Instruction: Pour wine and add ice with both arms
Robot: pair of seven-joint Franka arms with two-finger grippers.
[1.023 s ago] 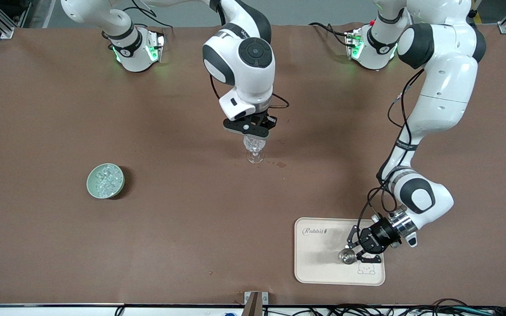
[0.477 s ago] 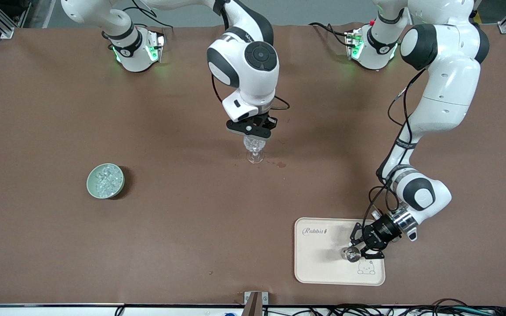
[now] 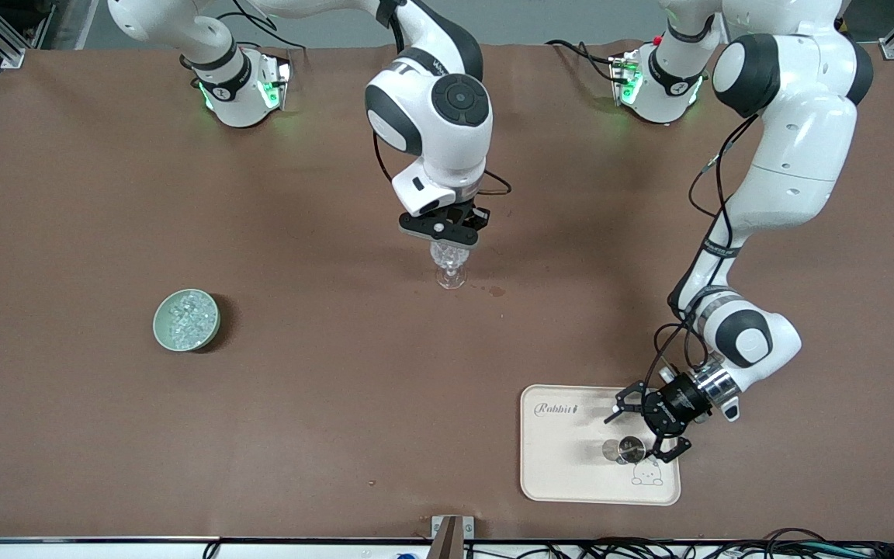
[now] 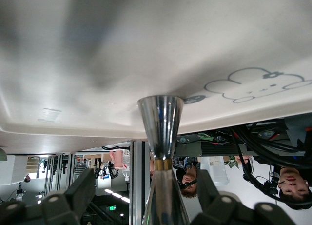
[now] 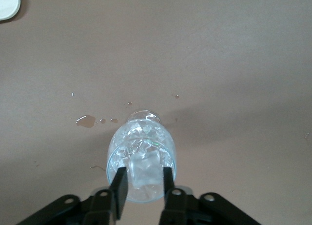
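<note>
**Left jaws spread at the measuring cup; right jaws over the glass**

Jaws: the left gripper (image 3: pixel 647 431) stands spread wide, one finger on each side of the measuring cup (image 3: pixel 621 449), with a gap visible between fingers and cup in the left wrist view. The right gripper (image 3: pixel 441 233) has its fingers (image 5: pixel 120 187) above the mouth of the stemmed glass (image 3: pixel 449 264), parted, with a clear ice cube (image 5: pixel 145 170) between them; contact with the cube cannot be confirmed.

The measuring cup (image 4: pixel 161 152) stands upright on the cream tray (image 3: pixel 563 473), near the bear drawing (image 3: pixel 646 472). Its upper half is cut off in the left wrist view, and no liquid can be made out in it. The tray lies toward the left arm's end of the table, nearest the front camera.

The glass stands mid-table. Its bowl is largely covered by the right gripper in the front view. Small wet spots (image 5: pixel 86 120) lie on the brown table (image 3: pixel 323 404) beside its foot.

The remaining ice (image 3: pixel 185 317) sits heaped in the pale green bowl (image 3: pixel 161 334), toward the right arm's end of the table, well apart from both grippers.
</note>
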